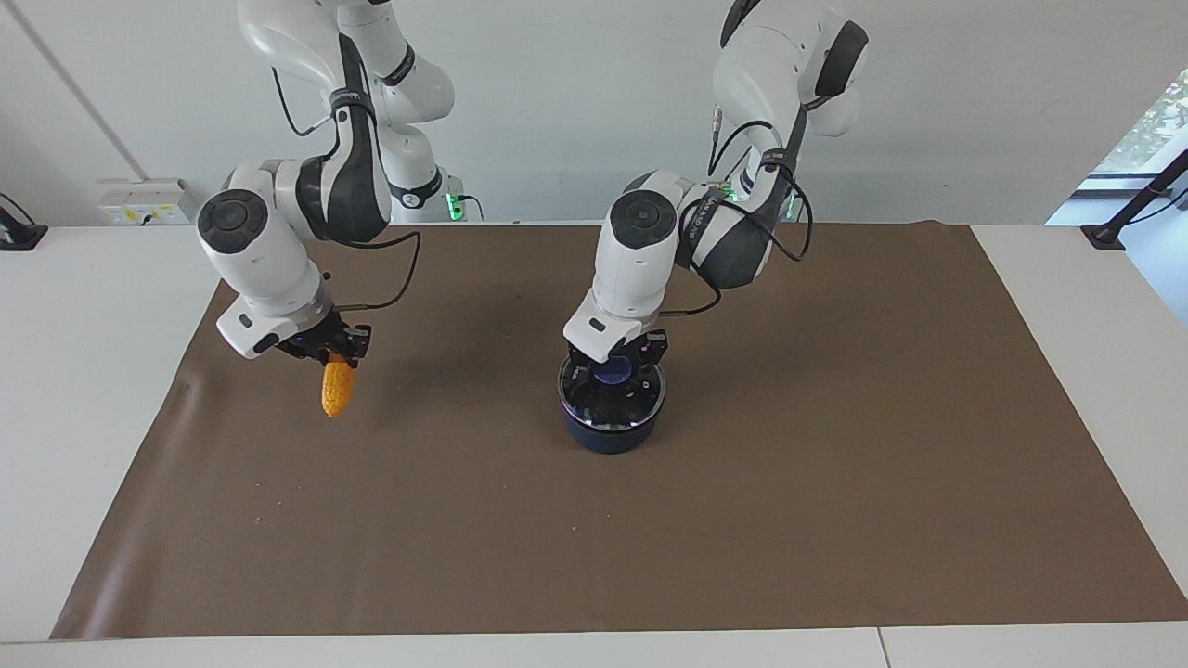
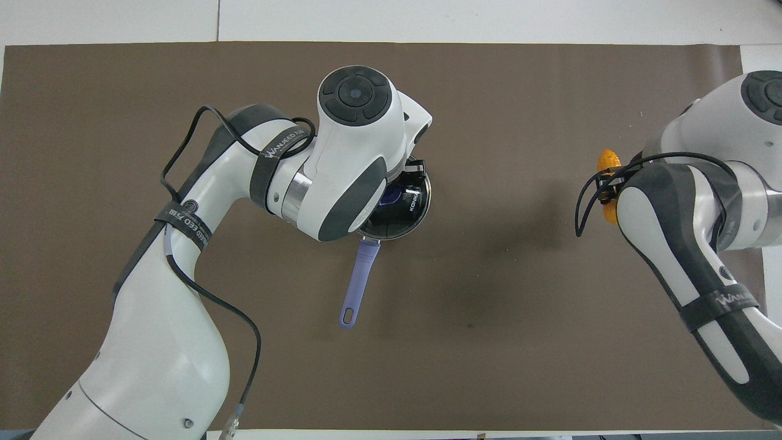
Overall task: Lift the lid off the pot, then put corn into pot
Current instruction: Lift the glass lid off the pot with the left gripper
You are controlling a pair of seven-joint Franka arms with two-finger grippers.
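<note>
Left gripper (image 1: pixel 614 369) set down on the lid (image 1: pixel 613 390), fingers closed about its knob; lid seated on the pot (image 1: pixel 611 432), mid-mat. Right gripper (image 1: pixel 336 355) clamps the corn (image 1: pixel 337 389), raised over the mat (image 1: pixel 835 520)

Two high, opposed cameras share the table (image 1: pixel 1049 306).

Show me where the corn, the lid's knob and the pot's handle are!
the corn (image 1: pixel 337 389), facing view, middle of the yellow cob.
the lid's knob (image 1: pixel 613 373), facing view, top of the blue knob.
the pot's handle (image 2: pixel 358 285), overhead view, middle of the long handle.
</note>
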